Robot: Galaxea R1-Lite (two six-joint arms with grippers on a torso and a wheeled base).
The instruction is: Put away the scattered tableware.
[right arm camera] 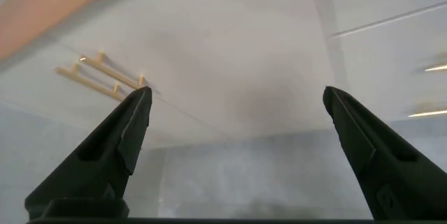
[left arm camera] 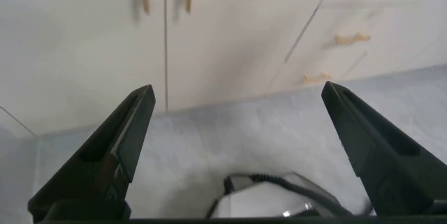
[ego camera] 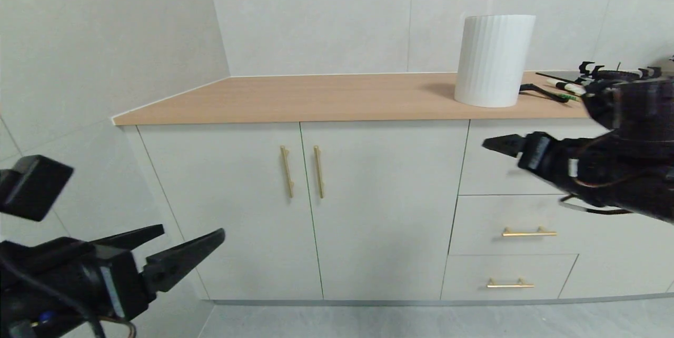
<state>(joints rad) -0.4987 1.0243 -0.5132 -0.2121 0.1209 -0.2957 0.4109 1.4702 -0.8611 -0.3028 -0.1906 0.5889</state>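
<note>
Scattered tableware (ego camera: 559, 89), dark and light-handled utensils, lies on the wooden countertop (ego camera: 326, 98) at the right, just past a tall white ribbed holder (ego camera: 495, 60). My right gripper (ego camera: 495, 146) hangs in front of the top drawer, below the counter edge and under the holder, open and empty. From its wrist camera, the right gripper (right arm camera: 237, 93) faces the cabinet fronts with its jaws wide apart. My left gripper (ego camera: 192, 234) is low at the left, near the floor and the cabinet's left end, open and empty. The left gripper (left arm camera: 239, 91) points at the cabinet base.
Below the counter are two white cabinet doors with gold handles (ego camera: 303, 171) and drawers with gold pulls (ego camera: 528, 232) at the right. A gas hob (ego camera: 616, 72) sits at the counter's far right. Tiled walls close the left side and back.
</note>
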